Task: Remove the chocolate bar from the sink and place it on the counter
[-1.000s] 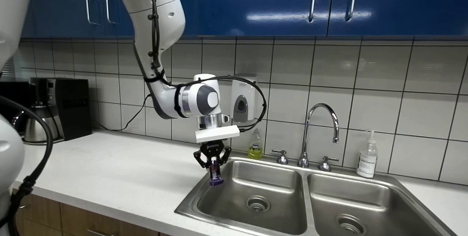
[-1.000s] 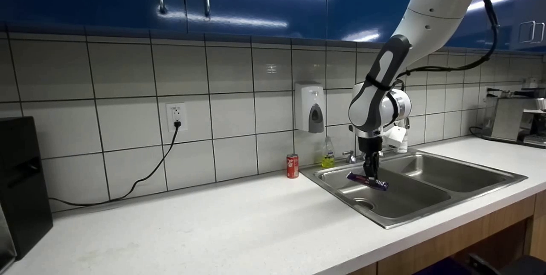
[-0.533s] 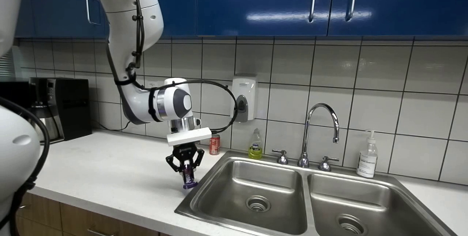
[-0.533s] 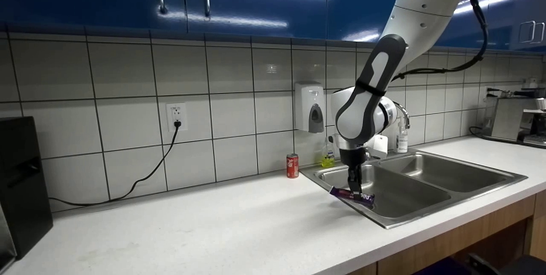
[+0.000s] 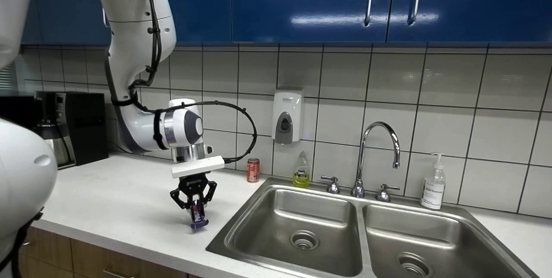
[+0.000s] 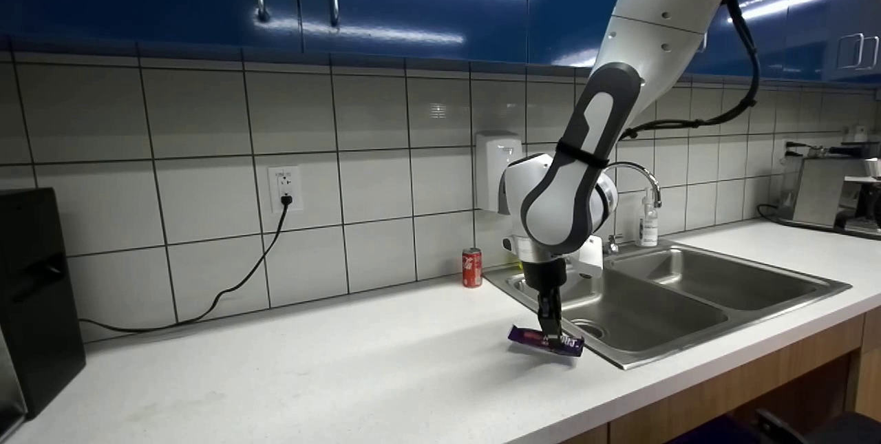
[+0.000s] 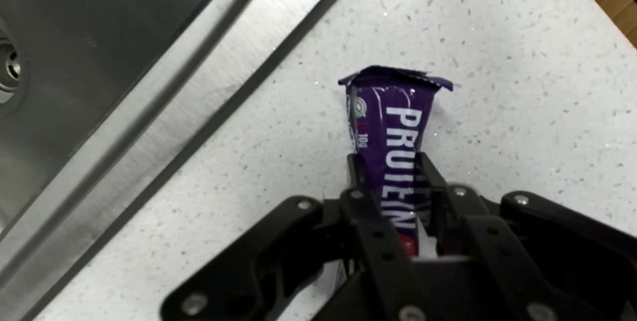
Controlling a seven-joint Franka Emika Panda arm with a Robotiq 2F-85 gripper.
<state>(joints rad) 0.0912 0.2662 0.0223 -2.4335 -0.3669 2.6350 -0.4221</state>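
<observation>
Wrist view close, downward, all sharing sink [image 5: 363,237]

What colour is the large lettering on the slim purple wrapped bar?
White lettering on the slim purple wrapped bar; clearest in the wrist view.

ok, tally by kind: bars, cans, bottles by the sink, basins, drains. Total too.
Bars: 1 (chocolate bar, held in the jaws)
Cans: 1 (red can, on the counter)
Bottles: 2 (yellow-liquid bottle, pump bottle)
Basins: 2 (basin nearer the bar, farther basin)
Drains: 2 (nearer drain, farther drain)
Total: 8
</observation>
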